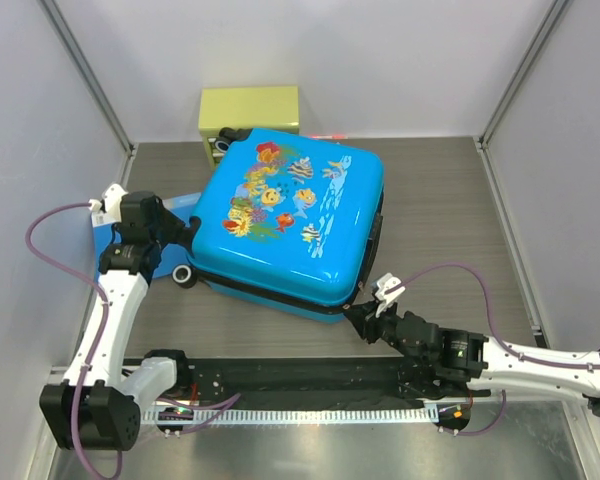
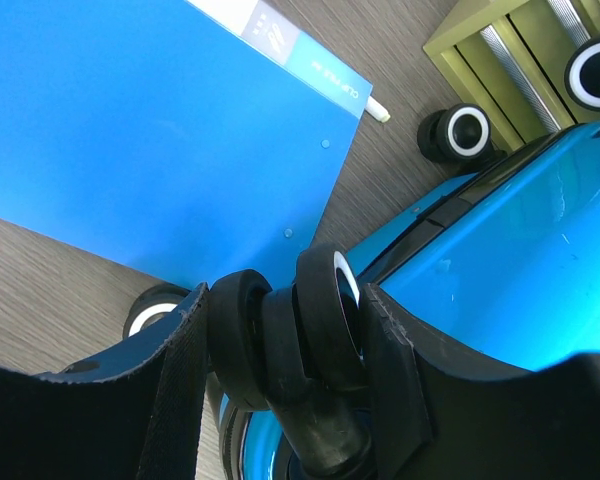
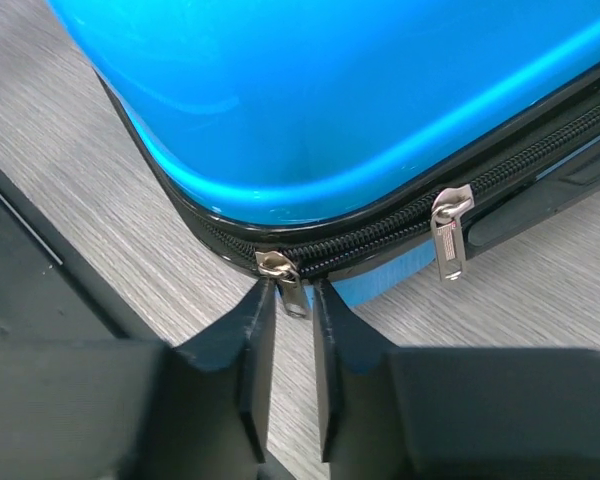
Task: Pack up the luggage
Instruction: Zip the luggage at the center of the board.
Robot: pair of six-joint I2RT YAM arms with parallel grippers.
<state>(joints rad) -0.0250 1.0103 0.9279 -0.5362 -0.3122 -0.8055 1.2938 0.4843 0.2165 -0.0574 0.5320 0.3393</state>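
Note:
The luggage (image 1: 290, 215), bright blue with a fish print, lies closed and flat on the table. It also shows in the left wrist view (image 2: 520, 260) and in the right wrist view (image 3: 330, 90). My left gripper (image 1: 185, 235) is at its left corner, and in its own view (image 2: 290, 340) it is shut on a black wheel (image 2: 320, 320). My right gripper (image 1: 360, 322) is at the near right corner. Its jaws (image 3: 295, 300) stand a narrow gap apart on either side of a silver zipper pull (image 3: 292, 292). A second pull (image 3: 448, 240) hangs further right.
A flat plain blue folder (image 2: 150, 130) lies on the table under my left gripper, with a white pen tip (image 2: 378, 108) at its edge. A yellow-green drawer box (image 1: 248, 108) stands behind the luggage. Grey walls close in the table on three sides.

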